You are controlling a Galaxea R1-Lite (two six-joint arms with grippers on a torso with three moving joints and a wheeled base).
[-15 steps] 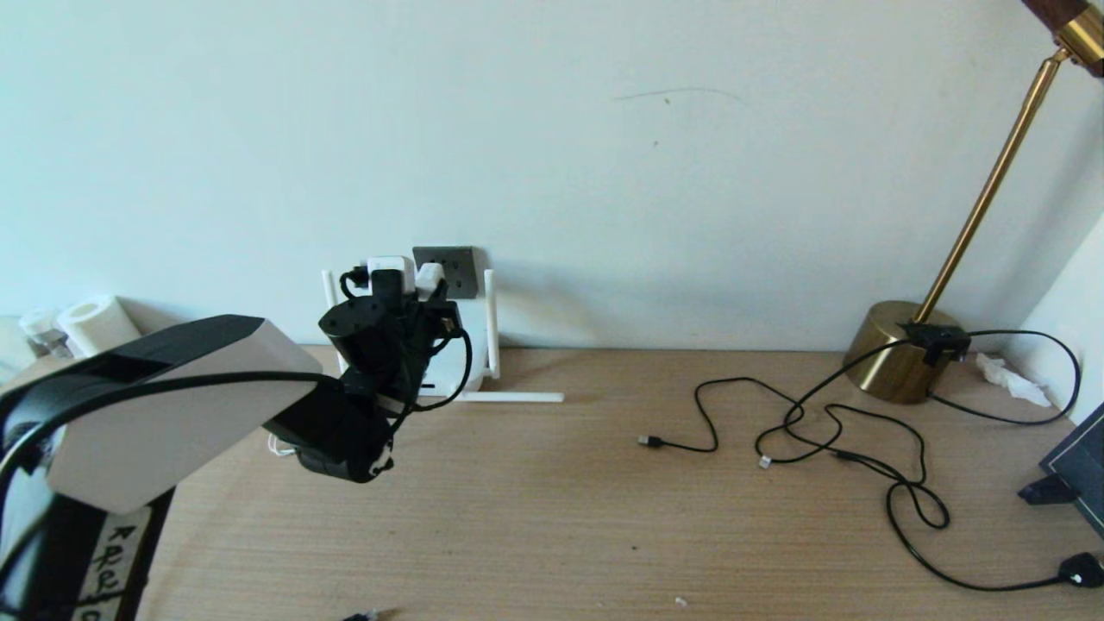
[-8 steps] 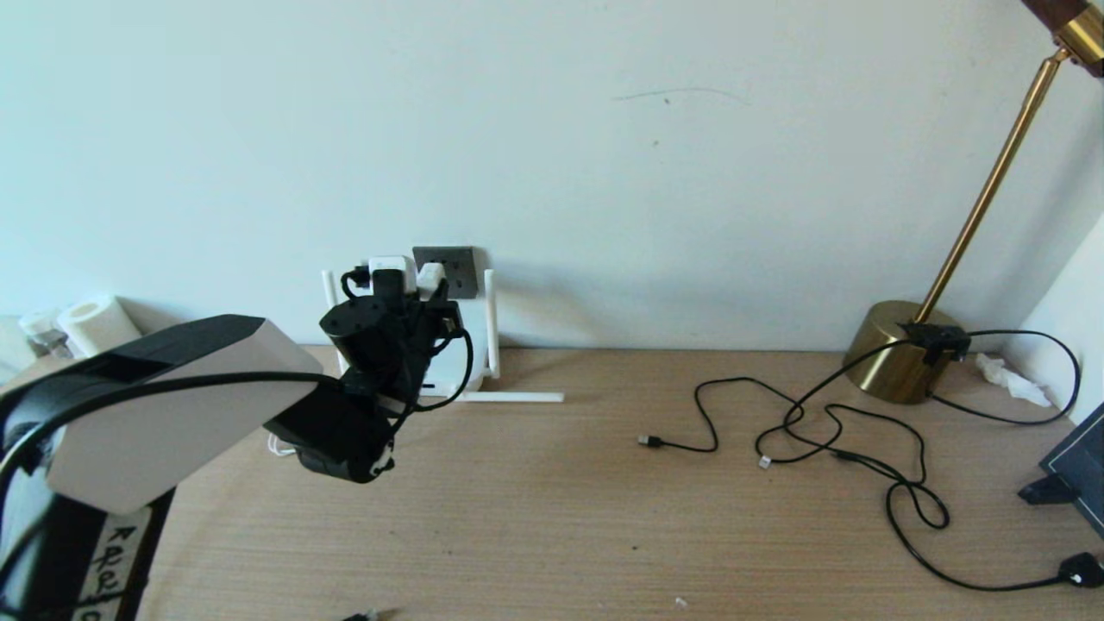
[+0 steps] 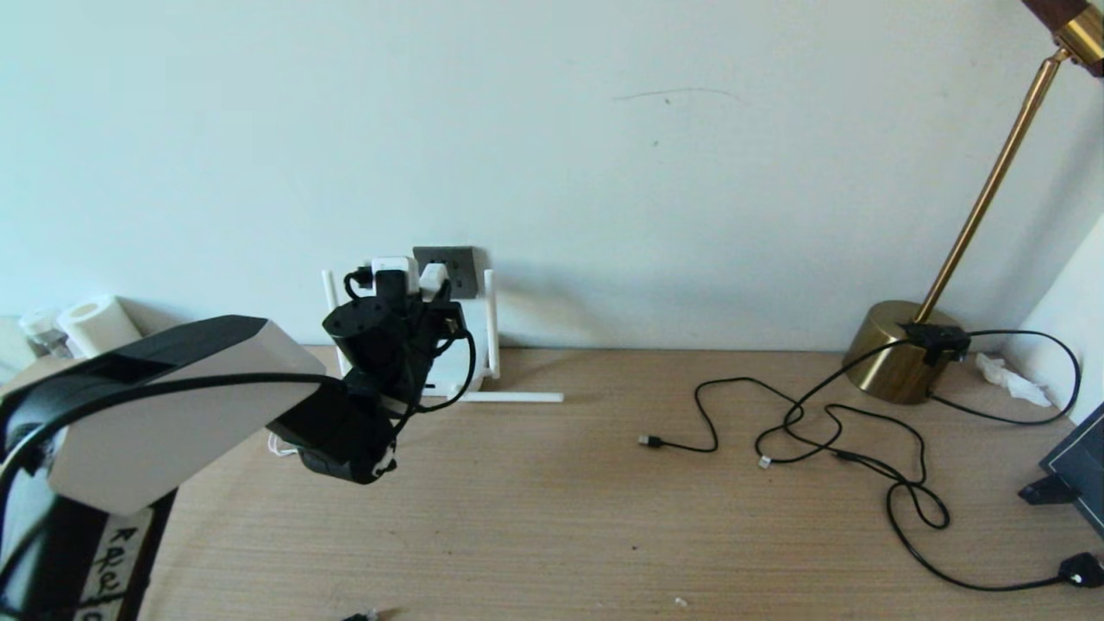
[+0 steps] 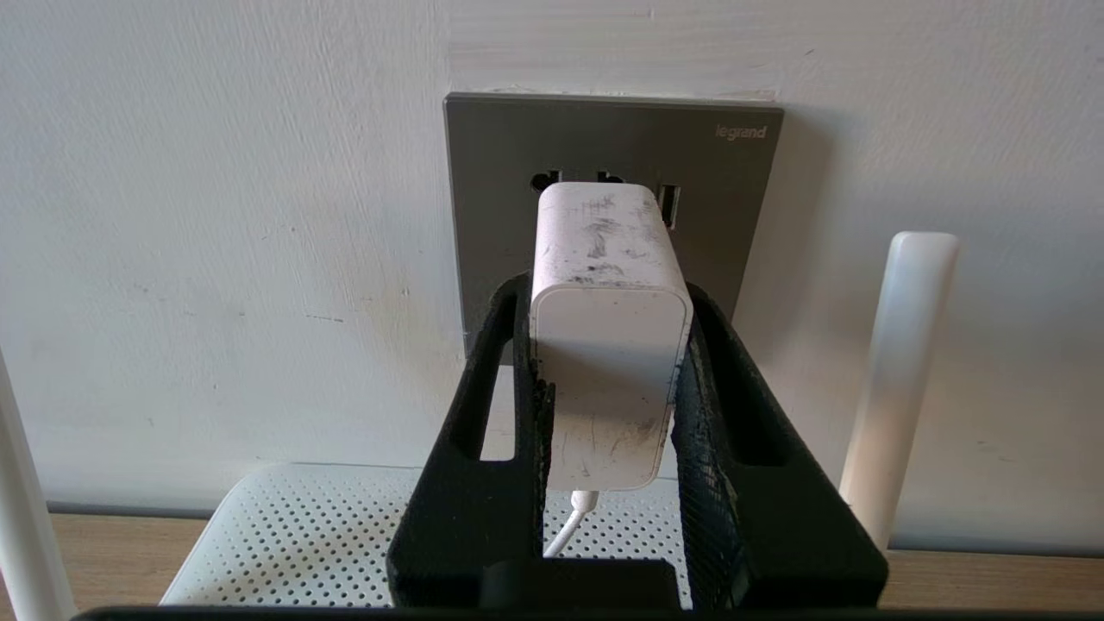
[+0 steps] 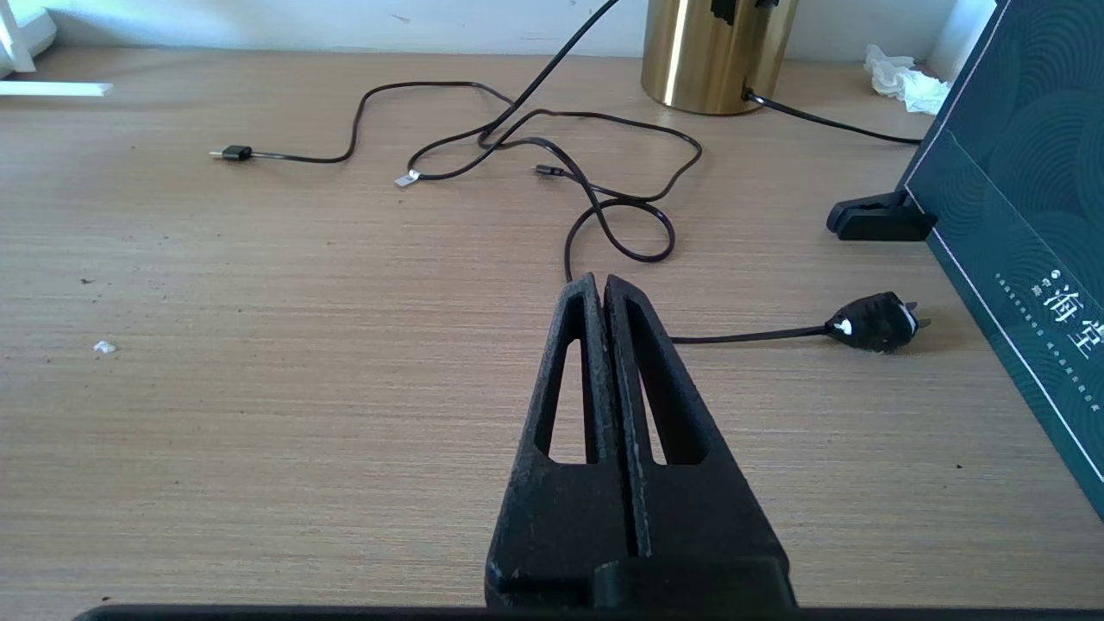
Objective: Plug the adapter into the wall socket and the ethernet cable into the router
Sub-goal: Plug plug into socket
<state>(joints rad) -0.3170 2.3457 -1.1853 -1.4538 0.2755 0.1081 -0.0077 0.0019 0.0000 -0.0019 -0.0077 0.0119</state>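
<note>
1. The left gripper (image 4: 608, 345) is right up at the wall socket (image 4: 716, 216), with the adapter (image 4: 608, 345) filling the gap between its fingers.
2. A router (image 4: 293, 535) antenna (image 4: 897, 379) stands just beside it, so that side is tight.
3. The router sits under the gripper.
4. Black cables (image 3: 828, 431) sprawl near the lamp base (image 3: 893, 349).
5. The middle of the table (image 3: 535, 517) is bare wood.

A brass lamp base (image 3: 897, 349) stood at the table's (image 3: 552, 517) two o'clock, its thin black cord (image 3: 914, 509) looping toward a black plug (image 3: 1081, 569) at four o'clock (prongs bare). A dark teal box (image 5: 1018, 224) leaned at three o'clock, crumpled tissue (image 3: 1009, 378) beside the lamp.
</note>
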